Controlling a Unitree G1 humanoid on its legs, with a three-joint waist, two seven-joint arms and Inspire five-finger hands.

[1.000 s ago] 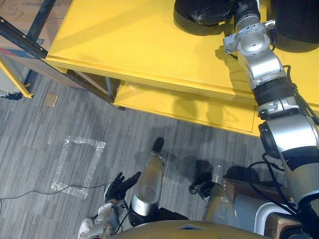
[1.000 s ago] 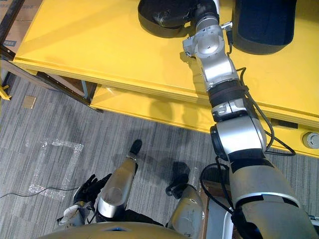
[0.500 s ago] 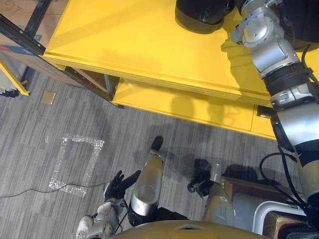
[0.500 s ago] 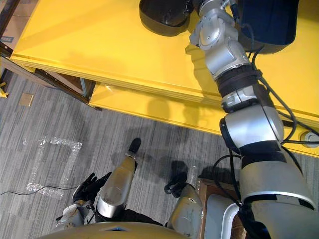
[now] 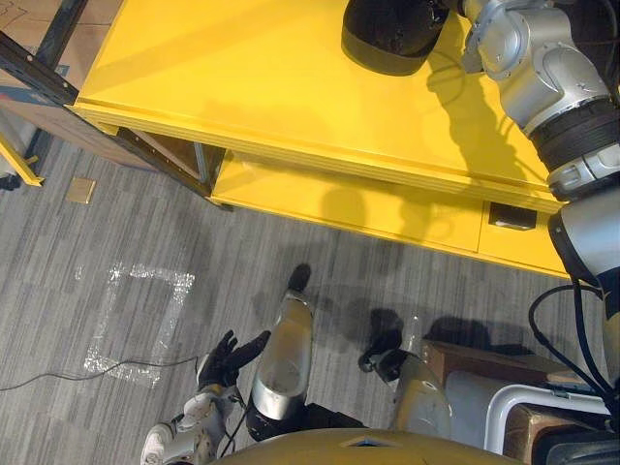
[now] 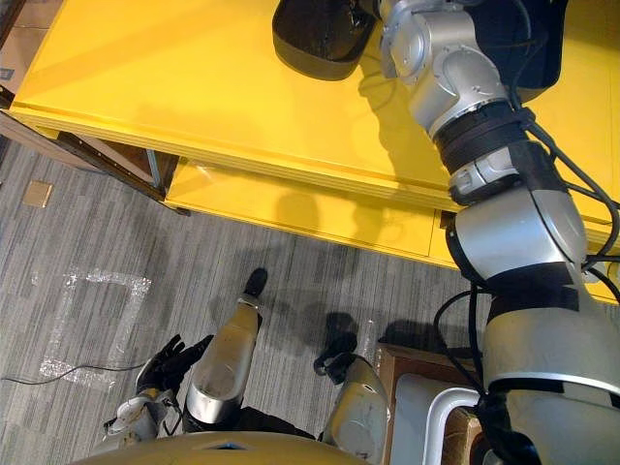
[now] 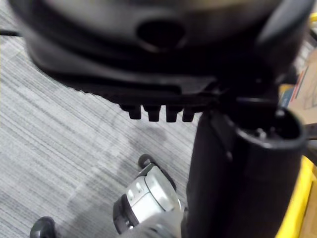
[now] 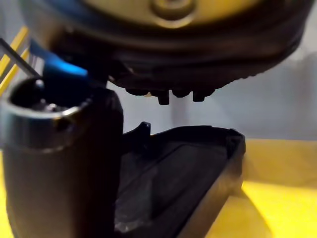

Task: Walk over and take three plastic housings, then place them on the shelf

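Observation:
A black plastic housing (image 5: 387, 34) lies at the far side of the yellow table (image 5: 242, 87). A second dark housing (image 6: 547, 39) sits just right of it, partly behind my right arm. That arm stretches across the table between the two. In the right wrist view my right hand (image 8: 163, 44) has straight fingers, and its thumb (image 8: 59, 163) stands in front of an open black housing (image 8: 183, 183); I cannot tell if they touch. My left hand (image 5: 231, 356) hangs open low by my side, over the carpet.
A lower yellow shelf (image 5: 349, 199) juts out under the table's near edge. A dark metal frame (image 5: 39, 68) stands at the left. A taped square (image 5: 136, 310) marks the grey carpet. A brown box (image 5: 484, 360) and a white-rimmed object (image 5: 523, 421) are at the lower right.
My right arm has turned its hand almost on the spot, at the top of the eye views. The housings stay put. The left hand is unchanged.

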